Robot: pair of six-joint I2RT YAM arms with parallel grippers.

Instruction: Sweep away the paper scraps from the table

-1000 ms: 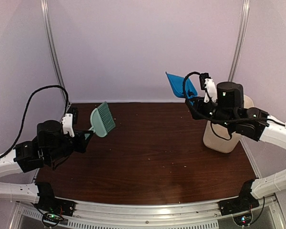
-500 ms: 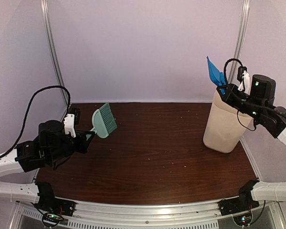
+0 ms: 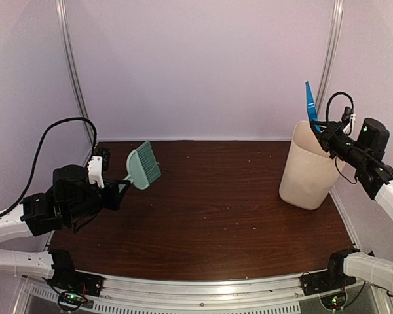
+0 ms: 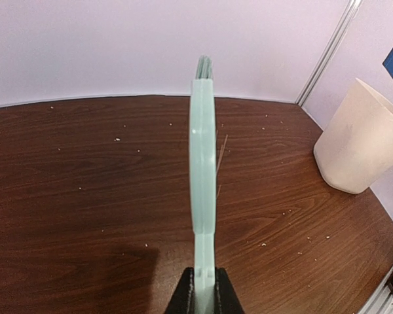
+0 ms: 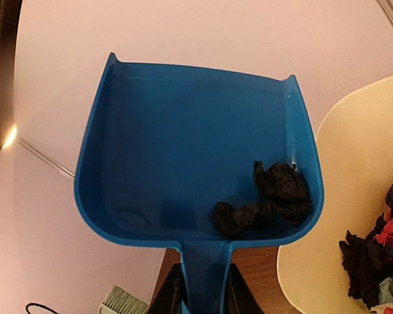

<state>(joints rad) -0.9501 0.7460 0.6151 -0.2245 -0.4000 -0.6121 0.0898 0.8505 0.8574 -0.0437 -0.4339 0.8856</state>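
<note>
Some crumpled black paper scraps (image 5: pixel 275 193) sit just ahead of the right gripper (image 5: pixel 205 288), in the smooth blue dustpan (image 5: pixel 183 150) it clamps. The left gripper (image 4: pixel 203 292) pinches a flat mint brush (image 4: pixel 203 163).

A robot lab test cell: plain pale walls (image 3: pixel 196 65), metal corner posts (image 3: pixel 72 72), wood-grain table (image 3: pixel 209 209) with silver front rail (image 3: pixel 203 285).

In the right wrist view the cream bin (image 5: pixel 354 196) runs off the right edge, so only some of the paper scraps (image 5: pixel 370 258) in it show. The blue dustpan (image 5: pixel 196 163) handle is cut off at the bottom, and so is the brush (image 4: pixel 203 163) handle in the left wrist view. From above, the bin's wall hides its inside.
</note>
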